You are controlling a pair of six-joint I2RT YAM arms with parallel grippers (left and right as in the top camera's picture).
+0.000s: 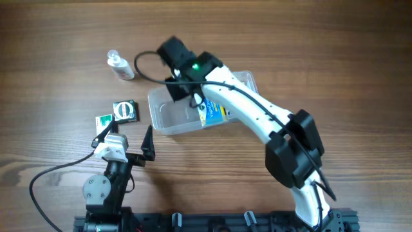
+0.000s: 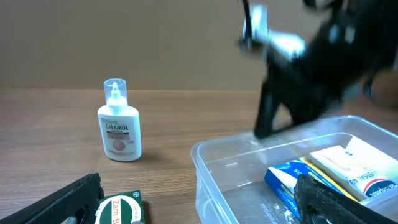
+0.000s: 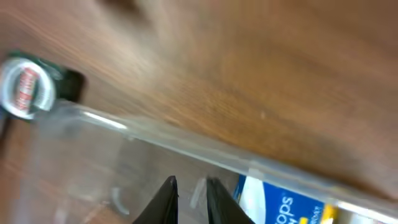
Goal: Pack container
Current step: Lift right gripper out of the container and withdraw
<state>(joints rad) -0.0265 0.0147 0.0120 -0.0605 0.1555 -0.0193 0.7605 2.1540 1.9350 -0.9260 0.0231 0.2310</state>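
The clear plastic container (image 1: 168,119) sits mid-table; it also shows in the left wrist view (image 2: 211,152) and the right wrist view (image 3: 186,142). A blue and white box (image 1: 212,113) lies in its right part, along with a white box (image 2: 339,163). My right gripper (image 1: 185,95) hovers over the container's back left; its fingers (image 3: 191,186) are nearly together with nothing between them. My left gripper (image 1: 129,138) is open and empty in front of the container's left corner, jaws (image 2: 199,205) spread wide.
A white Calamol bottle (image 1: 120,66) stands at the back left, also seen in the left wrist view (image 2: 119,127). Two green boxes (image 1: 125,111) (image 1: 103,121) lie left of the container; one sits by my left finger (image 2: 121,211).
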